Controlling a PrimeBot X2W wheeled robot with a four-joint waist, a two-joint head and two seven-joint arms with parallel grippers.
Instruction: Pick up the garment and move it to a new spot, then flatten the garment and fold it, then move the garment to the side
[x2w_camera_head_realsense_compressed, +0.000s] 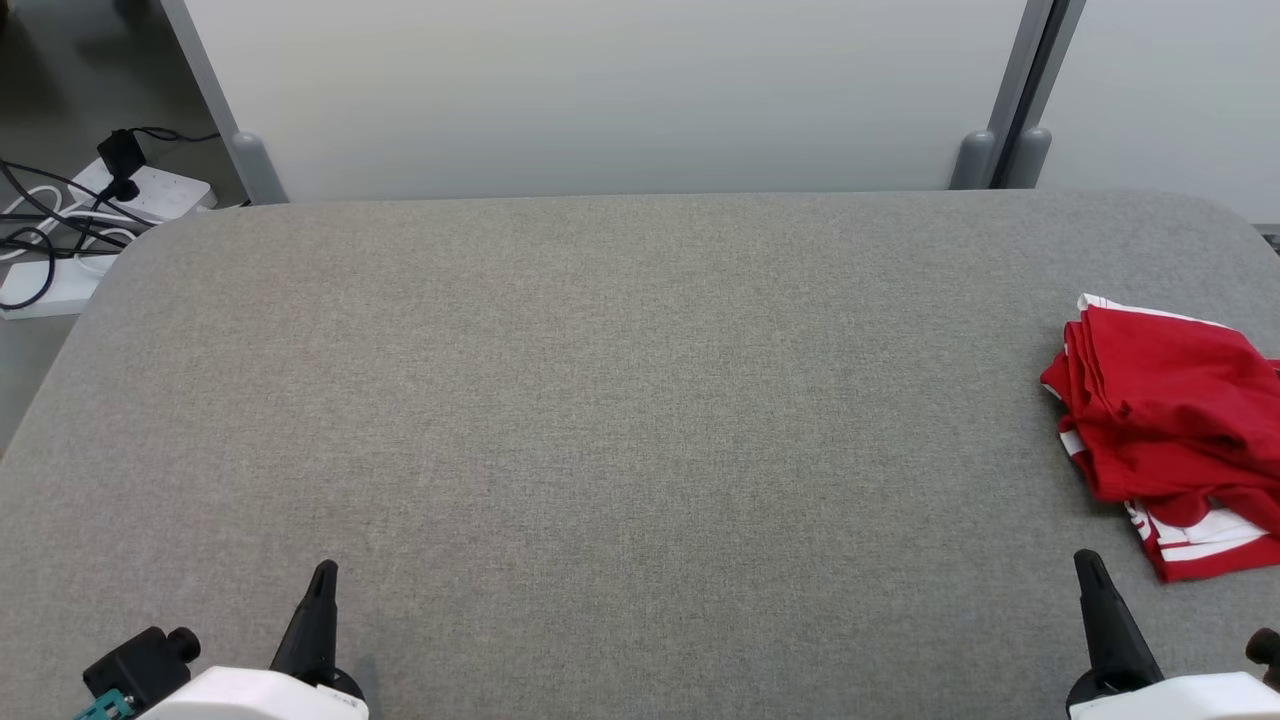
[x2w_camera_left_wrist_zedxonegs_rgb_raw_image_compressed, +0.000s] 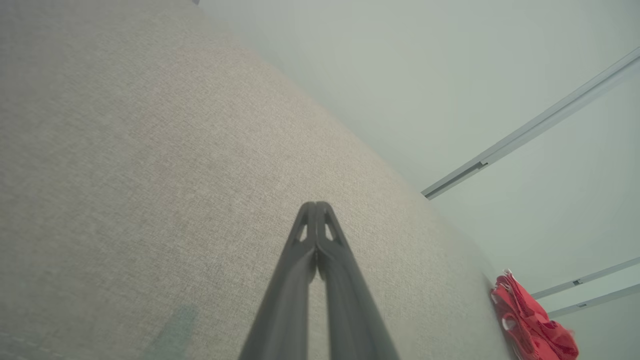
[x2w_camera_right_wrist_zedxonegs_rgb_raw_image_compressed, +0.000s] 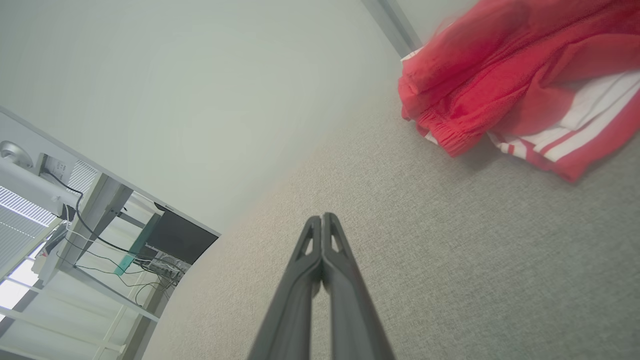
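The garment (x2w_camera_head_realsense_compressed: 1170, 420) is red cloth with white stripes, lying folded in a loose bundle at the right edge of the grey table (x2w_camera_head_realsense_compressed: 620, 400); part of it runs out of the head view. It shows as a small red heap (x2w_camera_left_wrist_zedxonegs_rgb_raw_image_compressed: 530, 322) in the left wrist view and large and close (x2w_camera_right_wrist_zedxonegs_rgb_raw_image_compressed: 520, 75) in the right wrist view. My left gripper (x2w_camera_head_realsense_compressed: 325, 572) rests shut at the lower left, far from the cloth; its tips (x2w_camera_left_wrist_zedxonegs_rgb_raw_image_compressed: 316, 205) meet above bare fabric. My right gripper (x2w_camera_head_realsense_compressed: 1085, 560) is shut too, just below and left of the garment, holding nothing (x2w_camera_right_wrist_zedxonegs_rgb_raw_image_compressed: 321, 217).
White power strips with black cables (x2w_camera_head_realsense_compressed: 90, 215) lie on the floor beyond the table's far left corner. A pale partition wall (x2w_camera_head_realsense_compressed: 600, 90) with grey posts (x2w_camera_head_realsense_compressed: 975, 155) stands behind the table. A desk frame with wiring (x2w_camera_right_wrist_zedxonegs_rgb_raw_image_compressed: 100, 235) appears in the right wrist view.
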